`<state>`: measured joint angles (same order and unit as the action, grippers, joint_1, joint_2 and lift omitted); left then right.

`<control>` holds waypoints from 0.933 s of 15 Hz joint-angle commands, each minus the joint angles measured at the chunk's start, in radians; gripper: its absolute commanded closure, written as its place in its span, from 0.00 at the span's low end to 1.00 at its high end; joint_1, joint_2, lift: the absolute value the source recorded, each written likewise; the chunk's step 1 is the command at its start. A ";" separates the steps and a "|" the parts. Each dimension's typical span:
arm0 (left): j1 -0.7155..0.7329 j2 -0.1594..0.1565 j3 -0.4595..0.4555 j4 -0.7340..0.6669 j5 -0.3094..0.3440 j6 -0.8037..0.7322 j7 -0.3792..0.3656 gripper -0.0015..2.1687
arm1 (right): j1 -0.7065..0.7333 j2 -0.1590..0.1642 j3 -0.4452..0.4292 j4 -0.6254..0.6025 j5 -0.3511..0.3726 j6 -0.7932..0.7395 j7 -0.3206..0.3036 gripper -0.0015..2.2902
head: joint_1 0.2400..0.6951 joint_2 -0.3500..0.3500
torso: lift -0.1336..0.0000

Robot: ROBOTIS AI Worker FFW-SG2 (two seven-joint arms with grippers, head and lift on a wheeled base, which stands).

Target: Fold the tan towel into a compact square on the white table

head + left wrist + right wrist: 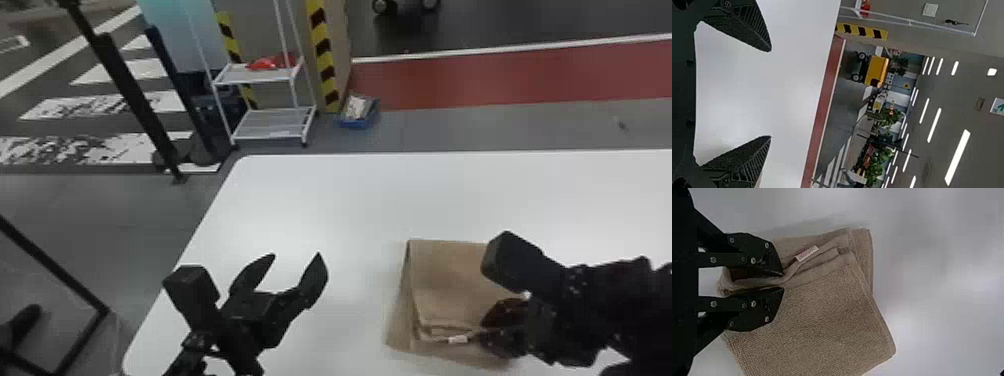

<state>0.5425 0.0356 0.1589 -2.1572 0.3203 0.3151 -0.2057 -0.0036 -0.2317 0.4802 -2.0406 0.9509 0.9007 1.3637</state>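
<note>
Item one: tan towel (445, 280), one piece, folded into layers and lying on the table in front of me, to the right of my left gripper. Upper layers sit askew over a lower flap; the square is not yet true. Small white label (806, 253) at the layered edge.

Handling, as I judge it: light, soft, limp, grippy terry, nothing fragile. Best hold: the layered edge beside the label, taken deep enough to catch every ply; a shallow bite could let the lower ones slip and skew the stack.

Item two: right gripper (783, 281), fingers drawn close together, pinching a fold of that edge.

Item three: left gripper (297, 254), fingers spread, nothing between them, over the white table (360, 200), apart from the towel.

Item four, beyond the table: wire rack (270, 122), blue bin (361, 121) on the floor.
</note>
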 commanded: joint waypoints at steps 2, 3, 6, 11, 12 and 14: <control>-0.004 0.000 -0.002 0.005 -0.001 0.000 0.000 0.04 | -0.004 -0.003 -0.012 0.005 -0.001 -0.021 0.003 0.40 | 1.00 0.83 | 0.08; -0.004 0.000 -0.004 0.007 -0.001 0.000 0.000 0.04 | -0.004 -0.003 -0.014 0.002 -0.001 -0.018 0.003 0.39 | 1.00 0.82 | 0.08; -0.004 0.003 -0.002 0.011 0.002 0.000 -0.001 0.04 | 0.011 -0.012 -0.060 -0.089 -0.055 0.047 0.003 0.09 | 1.00 0.82 | 0.08; -0.006 0.003 -0.013 0.019 0.003 -0.003 -0.003 0.04 | 0.040 0.112 -0.215 -0.214 -0.254 0.163 -0.051 0.08 | 1.00 0.82 | 0.08; -0.001 0.003 -0.013 0.019 0.003 -0.003 -0.004 0.04 | 0.042 0.141 -0.222 -0.196 -0.254 0.154 -0.089 0.08 | 1.00 0.82 | 0.08; 0.013 0.004 -0.010 0.016 0.003 -0.009 -0.011 0.04 | 0.031 0.167 -0.227 -0.108 -0.221 0.120 -0.106 0.20 | 1.00 0.82 | 0.08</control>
<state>0.5458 0.0394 0.1464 -2.1385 0.3233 0.3100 -0.2135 0.0356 -0.0829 0.2568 -2.2036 0.7068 1.0413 1.2590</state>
